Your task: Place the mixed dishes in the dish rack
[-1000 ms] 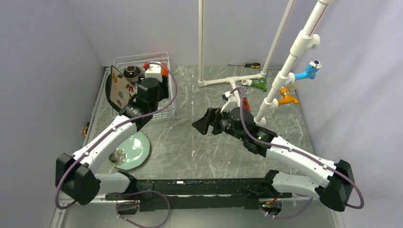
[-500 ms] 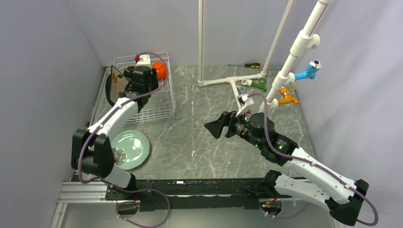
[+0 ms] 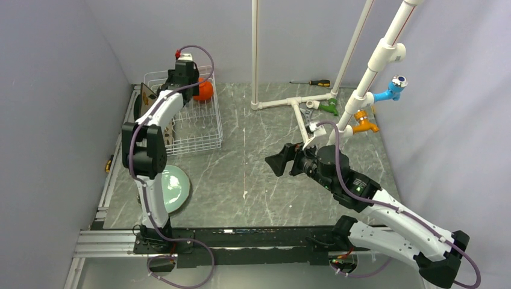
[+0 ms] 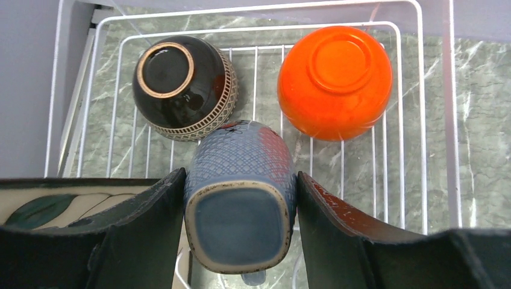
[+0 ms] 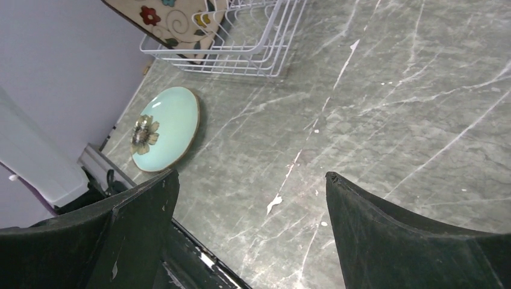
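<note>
My left gripper (image 4: pixel 240 174) is shut on the blue rounded-square cup (image 4: pixel 238 211), gripping its two sides above the dish rack (image 4: pixel 449 120). The dark brown bowl (image 4: pixel 181 84) and the orange bowl (image 4: pixel 334 81) lie upside down in the rack's far end. The brown floral plate (image 4: pixel 54 205) stands on edge at the rack's left side and also shows in the right wrist view (image 5: pixel 175 21). The pale green plate (image 3: pixel 172 189) lies flat on the table in front of the rack (image 3: pixel 205 141). My right gripper (image 3: pixel 274 164) is open and empty over mid-table.
The white pipe frame (image 3: pixel 295 102) stands at the back right, with blue (image 3: pixel 391 90), orange (image 3: pixel 364 125) and green (image 3: pixel 329 107) taps. A screwdriver (image 3: pixel 313 82) lies by the back wall. Grey walls close in the left, the right and the back.
My left arm has come down and swung from the rack's middle to above its far end, uncovering the orange bowl. My right gripper has drawn back a little to the right.
</note>
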### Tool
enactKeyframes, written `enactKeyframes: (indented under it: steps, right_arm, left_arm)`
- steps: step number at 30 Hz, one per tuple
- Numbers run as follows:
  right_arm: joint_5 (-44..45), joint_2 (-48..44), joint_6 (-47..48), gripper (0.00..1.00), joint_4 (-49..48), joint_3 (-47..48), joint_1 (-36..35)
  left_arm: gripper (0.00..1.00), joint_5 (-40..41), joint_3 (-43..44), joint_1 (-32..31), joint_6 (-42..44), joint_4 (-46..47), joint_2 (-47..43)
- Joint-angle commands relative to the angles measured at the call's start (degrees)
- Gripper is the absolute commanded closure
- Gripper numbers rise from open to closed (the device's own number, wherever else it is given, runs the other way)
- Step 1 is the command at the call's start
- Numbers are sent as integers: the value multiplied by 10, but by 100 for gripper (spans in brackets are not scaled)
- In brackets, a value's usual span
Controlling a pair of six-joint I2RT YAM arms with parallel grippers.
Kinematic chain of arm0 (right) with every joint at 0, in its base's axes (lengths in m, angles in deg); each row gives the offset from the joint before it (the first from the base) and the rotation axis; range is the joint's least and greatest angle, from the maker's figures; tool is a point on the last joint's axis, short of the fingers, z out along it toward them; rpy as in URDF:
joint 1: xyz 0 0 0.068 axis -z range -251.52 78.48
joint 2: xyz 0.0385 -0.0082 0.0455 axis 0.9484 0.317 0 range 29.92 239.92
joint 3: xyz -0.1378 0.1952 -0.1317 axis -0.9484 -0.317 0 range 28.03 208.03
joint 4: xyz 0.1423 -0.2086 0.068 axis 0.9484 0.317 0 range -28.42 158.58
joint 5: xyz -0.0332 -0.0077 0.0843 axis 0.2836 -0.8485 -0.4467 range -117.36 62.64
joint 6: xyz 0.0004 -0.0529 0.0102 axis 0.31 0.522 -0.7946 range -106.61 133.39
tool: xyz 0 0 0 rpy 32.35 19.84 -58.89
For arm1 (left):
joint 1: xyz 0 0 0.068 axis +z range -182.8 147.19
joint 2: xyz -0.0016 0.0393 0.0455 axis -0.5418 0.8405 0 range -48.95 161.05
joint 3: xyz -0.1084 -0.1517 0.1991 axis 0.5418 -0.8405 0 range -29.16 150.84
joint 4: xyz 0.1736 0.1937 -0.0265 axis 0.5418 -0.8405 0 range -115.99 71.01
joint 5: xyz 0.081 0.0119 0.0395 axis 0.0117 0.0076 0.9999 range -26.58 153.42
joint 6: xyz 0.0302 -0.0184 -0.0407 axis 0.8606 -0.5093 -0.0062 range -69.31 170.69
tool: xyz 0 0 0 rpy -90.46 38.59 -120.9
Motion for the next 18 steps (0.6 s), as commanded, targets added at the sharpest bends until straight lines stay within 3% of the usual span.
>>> enactKeyframes:
  steps: [1,9,18]
  right_arm:
    - [27,10,18,8,10,22,-2]
    - [27,26,15,8,6,20,-1]
    - [23,38,8,7,1,21,-2]
  left_arm:
    - [100,24,92,1,-18,-56,39]
    - [100,7,124,12,-24,-72,90]
    - [100,-85,115,49,-46,-79,108]
